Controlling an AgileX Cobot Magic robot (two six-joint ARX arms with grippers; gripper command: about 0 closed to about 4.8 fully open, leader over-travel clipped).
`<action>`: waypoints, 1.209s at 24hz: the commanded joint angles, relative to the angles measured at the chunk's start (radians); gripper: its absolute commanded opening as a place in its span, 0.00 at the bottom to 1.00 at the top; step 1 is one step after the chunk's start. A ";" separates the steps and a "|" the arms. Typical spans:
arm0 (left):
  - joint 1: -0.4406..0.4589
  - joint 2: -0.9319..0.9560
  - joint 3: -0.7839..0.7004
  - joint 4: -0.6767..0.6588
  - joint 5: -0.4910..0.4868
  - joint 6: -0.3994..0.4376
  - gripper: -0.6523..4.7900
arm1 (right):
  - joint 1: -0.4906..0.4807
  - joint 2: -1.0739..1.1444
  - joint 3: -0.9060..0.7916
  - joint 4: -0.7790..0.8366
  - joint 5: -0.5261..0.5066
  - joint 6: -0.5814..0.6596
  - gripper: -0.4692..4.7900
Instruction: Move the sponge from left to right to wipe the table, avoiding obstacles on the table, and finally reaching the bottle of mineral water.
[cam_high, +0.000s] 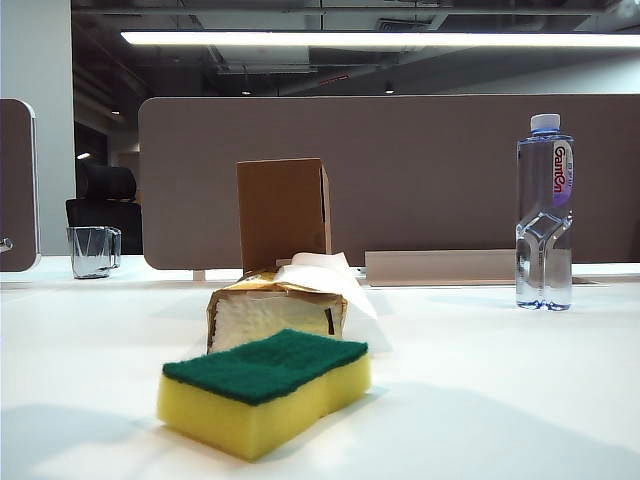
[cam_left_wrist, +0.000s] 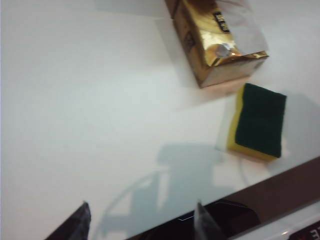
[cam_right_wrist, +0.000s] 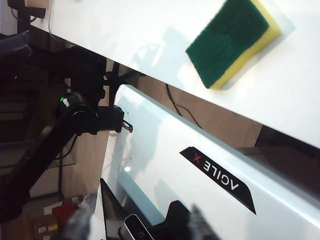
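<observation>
One sponge (cam_high: 264, 390) is lying flat on the table (cam_high: 500, 400), green scouring face up, yellow foam below, sides waisted, nothing gripping it. Exterior view, left to right: mug (cam_high: 94, 250) far back, sponge in front of the tissue pack (cam_high: 275, 312), box (cam_high: 283, 212) standing behind the pack, bottle (cam_high: 545, 212) upright well right. Neither arm is showing there. Left wrist view is showing the left gripper (cam_left_wrist: 141, 220) hanging above bare table with fingers apart, sponge and pack well off. Right wrist view is showing the right gripper (cam_right_wrist: 135, 225) off the table edge, over the robot's base (cam_right_wrist: 210, 175), its blurred fingers apart and holding nothing.
</observation>
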 joint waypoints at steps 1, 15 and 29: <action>0.001 -0.005 0.007 0.001 0.028 0.000 0.58 | 0.001 -0.002 -0.052 0.029 -0.003 -0.005 0.63; 0.001 -0.005 0.007 -0.058 0.088 0.001 0.64 | 0.290 0.077 -0.162 0.363 0.262 0.220 0.81; 0.000 -0.006 0.096 -0.107 0.088 0.004 0.64 | 0.401 0.418 -0.162 0.679 0.394 0.311 0.86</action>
